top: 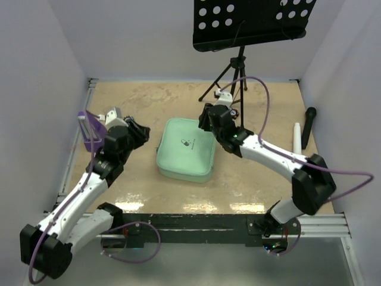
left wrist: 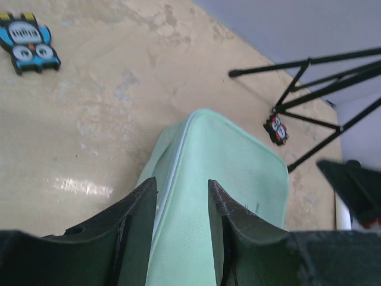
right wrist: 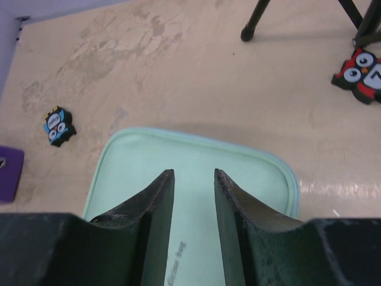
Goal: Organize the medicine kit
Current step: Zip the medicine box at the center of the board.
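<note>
The medicine kit (top: 186,150) is a mint-green square soft case lying flat at the table's middle, its lid down and a small logo on top. My left gripper (top: 141,132) hovers just off the kit's left side. In the left wrist view its jaws (left wrist: 181,182) stand apart, with the kit (left wrist: 232,173) and its zip seam showing in the gap and nothing held. My right gripper (top: 205,121) is over the kit's far right corner. In the right wrist view it (right wrist: 194,171) is open above the lid (right wrist: 196,149), holding nothing.
A black music stand (top: 250,24) on tripod legs rises at the back. A small purple stand (top: 90,128) sits by the left arm. A white tube (top: 296,136) and a black stick (top: 308,125) lie at right. Small owl figures, a blue one (right wrist: 58,125) and a red one (right wrist: 363,74), lie on the table.
</note>
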Controlling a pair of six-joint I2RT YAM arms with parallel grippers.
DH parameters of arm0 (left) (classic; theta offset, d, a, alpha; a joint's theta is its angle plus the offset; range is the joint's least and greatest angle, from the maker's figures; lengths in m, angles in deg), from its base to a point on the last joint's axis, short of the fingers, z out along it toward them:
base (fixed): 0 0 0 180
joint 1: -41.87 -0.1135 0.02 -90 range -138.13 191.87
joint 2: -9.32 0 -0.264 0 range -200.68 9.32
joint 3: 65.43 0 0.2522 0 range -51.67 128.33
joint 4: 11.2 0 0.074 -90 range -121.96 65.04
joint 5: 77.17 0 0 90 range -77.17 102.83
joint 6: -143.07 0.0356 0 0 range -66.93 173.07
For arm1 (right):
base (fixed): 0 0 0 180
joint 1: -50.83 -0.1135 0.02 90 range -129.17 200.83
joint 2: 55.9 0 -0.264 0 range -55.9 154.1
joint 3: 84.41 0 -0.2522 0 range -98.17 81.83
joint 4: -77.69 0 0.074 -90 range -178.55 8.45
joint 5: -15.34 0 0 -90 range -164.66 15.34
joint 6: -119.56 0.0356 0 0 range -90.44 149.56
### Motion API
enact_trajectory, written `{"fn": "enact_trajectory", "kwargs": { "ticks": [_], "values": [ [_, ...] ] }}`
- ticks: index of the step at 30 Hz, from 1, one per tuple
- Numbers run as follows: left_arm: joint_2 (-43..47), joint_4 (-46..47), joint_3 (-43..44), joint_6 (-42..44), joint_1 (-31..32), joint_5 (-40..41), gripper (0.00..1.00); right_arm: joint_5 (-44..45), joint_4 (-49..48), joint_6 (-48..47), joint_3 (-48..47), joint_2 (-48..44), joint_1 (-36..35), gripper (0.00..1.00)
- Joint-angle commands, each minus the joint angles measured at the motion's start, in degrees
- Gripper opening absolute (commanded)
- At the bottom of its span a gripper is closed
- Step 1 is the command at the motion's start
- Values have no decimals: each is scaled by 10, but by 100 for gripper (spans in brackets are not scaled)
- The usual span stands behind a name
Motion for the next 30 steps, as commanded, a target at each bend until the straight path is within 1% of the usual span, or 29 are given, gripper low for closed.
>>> {"fn": "enact_trajectory", "kwargs": {
  "ticks": [1, 2, 3, 4, 7, 10, 13, 16, 19, 22, 25, 30],
  "values": [
    [56, -26, -110, -48, 28, -107, 43, 41, -14, -53, -103, 107, 18, 37],
    [66, -20, -126, -45, 40, -126, 43, 41, -16, -53, -118, 124, 24, 37],
    [77, 19, -146, -27, 54, -149, 43, 42, -16, -53, -130, 141, 29, 37],
    [79, 49, -159, -17, 77, -195, 42, 44, -17, -51, -140, 155, 35, 37],
    [67, 72, -169, -17, 120, -241, 41, 46, -14, -44, -165, 197, 52, 37],
    [65, 118, -192, -21, 133, -291, 40, 44, -4, -46, -182, 224, 58, 38],
    [46, 148, -204, -4, 134, -326, 39, 40, -2, -46, -169, 235, 59, 37],
    [39, 129, -194, 10, 133, -323, 39, 29, -14, -45, -132, 229, 58, 37],
    [46, 161, -204, 1, 133, -341, 38, 18, -20, -42, -99, 218, 58, 37],
    [8, 156, -192, 15, 133, -361, 38, 0, -32, -35, -59, 198, 58, 37],
    [-27, 119, -174, 24, 133, -331, 38, -12, -36, -30, -26, 175, 58, 36],
    [-57, 103, -160, 19, 124, -249, 38, -37, -44, -21, 36, 132, 57, 36]
  ]
}}
